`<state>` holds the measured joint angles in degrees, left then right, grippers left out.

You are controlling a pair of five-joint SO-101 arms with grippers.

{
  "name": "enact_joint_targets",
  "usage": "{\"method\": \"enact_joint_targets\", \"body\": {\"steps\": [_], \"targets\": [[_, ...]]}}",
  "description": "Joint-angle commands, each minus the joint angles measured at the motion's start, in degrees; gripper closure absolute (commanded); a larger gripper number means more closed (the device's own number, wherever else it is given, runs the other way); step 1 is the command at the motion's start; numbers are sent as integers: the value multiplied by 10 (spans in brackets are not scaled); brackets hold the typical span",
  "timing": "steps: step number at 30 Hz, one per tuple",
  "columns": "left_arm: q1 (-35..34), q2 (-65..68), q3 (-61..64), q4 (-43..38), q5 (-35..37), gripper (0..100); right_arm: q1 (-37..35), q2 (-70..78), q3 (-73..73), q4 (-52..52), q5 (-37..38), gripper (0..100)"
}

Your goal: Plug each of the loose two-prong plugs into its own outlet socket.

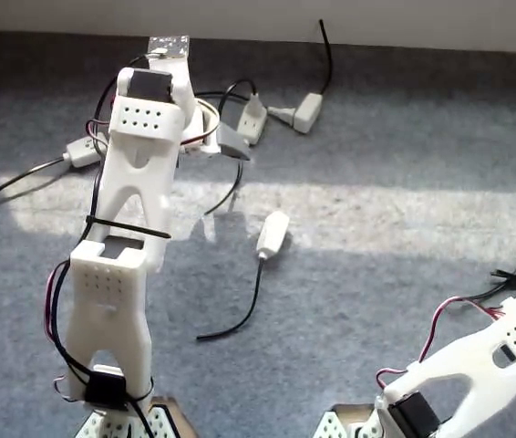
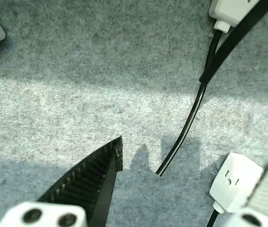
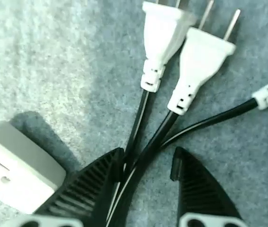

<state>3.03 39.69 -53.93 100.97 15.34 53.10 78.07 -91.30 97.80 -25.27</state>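
The left arm [image 1: 135, 182] stretches across the grey carpeted worktop [image 1: 404, 182] toward its far edge. In its wrist view the left gripper [image 2: 198, 151] is spread wide over the carpet and grips nothing. Its black finger [image 2: 98, 172] is well apart from the pale finger at the frame's edge. Just beside that pale finger lies a white outlet socket [image 2: 233, 182] with its slotted face up, and a loose black cord end [image 2: 161, 171] rests on the carpet near it. In the right wrist view the right gripper [image 3: 148, 156] has its fingers parted to a narrow gap that straddles two black cords [image 3: 141, 118], with no visible pinch on them. The cords run on to a white two-prong plug [image 3: 165, 33] and a second two-prong plug [image 3: 202, 56]. These lie close side by side on the carpet, prongs pointing away from the gripper. A white outlet block [image 3: 15, 170] lies just beside one black finger, slots up. From above, the white outlet socket beside the pale finger lies near the middle of the worktop, its black cord curling toward the arms' bases.
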Motion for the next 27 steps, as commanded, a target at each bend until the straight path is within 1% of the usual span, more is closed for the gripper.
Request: {"method": "enact_joint_targets", "body": {"steps": [1,5,9,11,14,16,18,22,27], "targets": [[-15,-6,-3,-5,5,565,-7,5,6,-6,-3,836],[-15,-6,-3,-5,5,565,-6,2,4,-29,-3,836],[-15,-6,-3,-5,5,565,-5,6,-36,-31,-3,839],[-14,-6,-3,-5,5,565,-4,7,-55,-30,-3,878],[-14,-6,-3,-5,5,565,-1,7,-75,-35,-2,998],[-15,-6,-3,-5,5,565,0,6,-80,-35,-2,978],[-15,-6,-3,-5,5,565,1,3,-80,-35,-2,995],[-15,-6,-3,-5,5,565,-2,-1,-97,-34,-2,993],[-14,-6,-3,-5,5,565,-10,-61,-97,-33,-2,993]]}}
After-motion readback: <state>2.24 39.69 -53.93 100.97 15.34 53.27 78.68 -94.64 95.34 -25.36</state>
